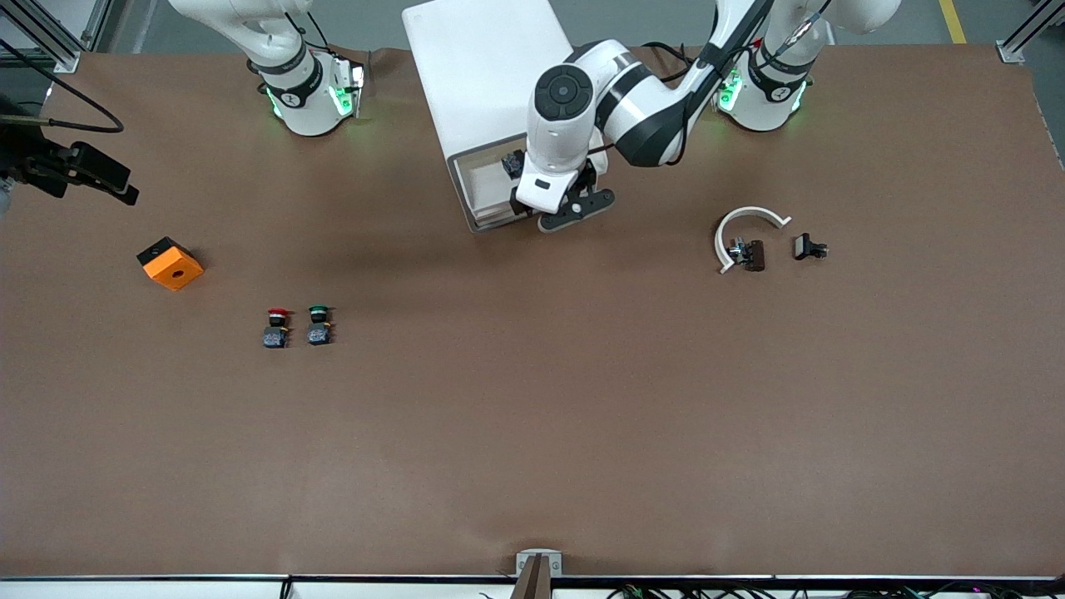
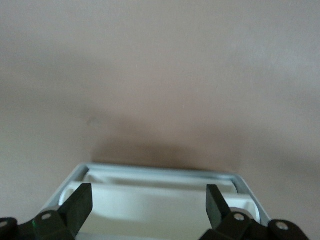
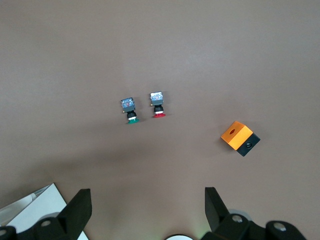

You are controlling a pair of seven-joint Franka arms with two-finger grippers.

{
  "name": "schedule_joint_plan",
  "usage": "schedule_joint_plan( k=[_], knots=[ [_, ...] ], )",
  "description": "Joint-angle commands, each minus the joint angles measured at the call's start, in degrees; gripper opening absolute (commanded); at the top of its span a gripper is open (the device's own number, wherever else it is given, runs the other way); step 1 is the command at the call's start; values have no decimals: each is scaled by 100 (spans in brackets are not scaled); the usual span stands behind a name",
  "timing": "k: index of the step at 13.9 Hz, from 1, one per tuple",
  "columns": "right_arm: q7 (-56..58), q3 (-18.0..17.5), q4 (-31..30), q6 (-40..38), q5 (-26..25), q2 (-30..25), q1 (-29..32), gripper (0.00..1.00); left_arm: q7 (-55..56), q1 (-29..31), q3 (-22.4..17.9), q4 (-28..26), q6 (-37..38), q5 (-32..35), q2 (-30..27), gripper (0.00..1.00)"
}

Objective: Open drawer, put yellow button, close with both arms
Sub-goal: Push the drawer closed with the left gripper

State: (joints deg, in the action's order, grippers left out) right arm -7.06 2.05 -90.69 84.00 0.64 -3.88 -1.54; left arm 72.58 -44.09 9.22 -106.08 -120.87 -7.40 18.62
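The white cabinet [image 1: 491, 75] stands between the arms' bases with its drawer [image 1: 466, 195] pulled open toward the front camera. My left gripper [image 1: 532, 200] hangs over the open drawer. In the left wrist view [image 2: 149, 197] it is open and empty above the pale drawer floor [image 2: 150, 210]. A small dark block [image 1: 512, 164] lies in the drawer, half hidden by the left hand. No yellow cap shows, so I cannot tell if it is the yellow button. My right gripper [image 3: 147, 200] is open and empty, held high over the table at the right arm's end.
A red-capped button [image 1: 277, 327] [image 3: 157, 104] and a green-capped button [image 1: 318, 325] [image 3: 129, 109] stand side by side. An orange box [image 1: 170, 263] [image 3: 240, 138] lies nearer the right arm's end. A white arc piece [image 1: 749, 218] and a black clip [image 1: 809, 247] lie toward the left arm's end.
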Motion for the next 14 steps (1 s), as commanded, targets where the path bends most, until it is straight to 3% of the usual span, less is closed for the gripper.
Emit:
schedule_joint_plan(
  k=[1, 9, 14],
  knots=[
    [65, -38, 105, -32, -55, 37, 30, 100, 247, -12, 246, -44, -7, -217, -16, 100],
    [65, -38, 105, -32, -55, 46, 22, 100, 318, -29, 439, -97, 2, -1070, 89, 100],
    [65, -47, 113, -24, -55, 46, 13, 100, 231, 15, 458, -71, 2, -1009, 133, 100]
  ],
)
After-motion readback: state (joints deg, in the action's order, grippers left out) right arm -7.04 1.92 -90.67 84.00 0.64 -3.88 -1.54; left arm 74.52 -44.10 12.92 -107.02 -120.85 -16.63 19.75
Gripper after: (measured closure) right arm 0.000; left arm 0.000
